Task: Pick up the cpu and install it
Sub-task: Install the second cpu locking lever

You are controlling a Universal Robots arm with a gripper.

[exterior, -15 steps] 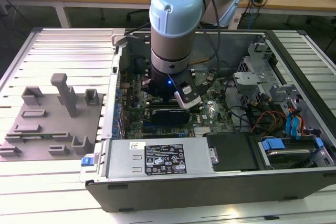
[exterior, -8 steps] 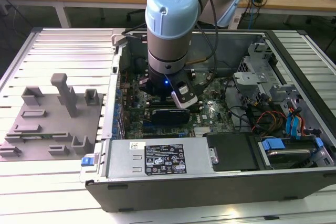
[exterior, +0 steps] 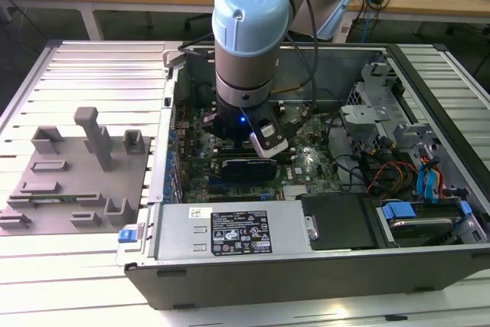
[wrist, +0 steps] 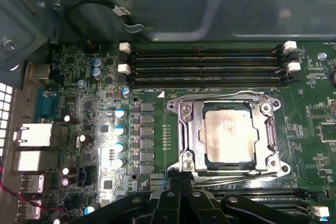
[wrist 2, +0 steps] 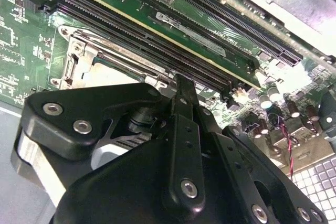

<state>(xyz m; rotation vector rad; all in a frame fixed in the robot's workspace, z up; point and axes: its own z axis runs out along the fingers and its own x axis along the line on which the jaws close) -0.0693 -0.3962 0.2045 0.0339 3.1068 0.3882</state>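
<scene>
The cpu (wrist: 228, 132), a silver-white square chip, lies flat in the socket on the green motherboard (wrist: 89, 103), with the metal socket frame (wrist: 184, 129) around it. My gripper (wrist: 181, 179) sits at the frame's edge beside the cpu, its fingers together and nothing between them. In the second wrist view the gripper (wrist 2: 181, 85) reaches to the same socket frame (wrist 2: 79, 56). In the exterior view the arm (exterior: 249, 36) stands straight down into the open computer case (exterior: 306, 266), over the middle of the board.
A grey plastic fixture tray (exterior: 69, 181) lies on the table at the exterior view's left of the case. Memory slots (wrist: 205, 64) run beside the socket. The power supply (exterior: 237, 231), drive bays (exterior: 413, 212) and cables (exterior: 383, 170) crowd the case.
</scene>
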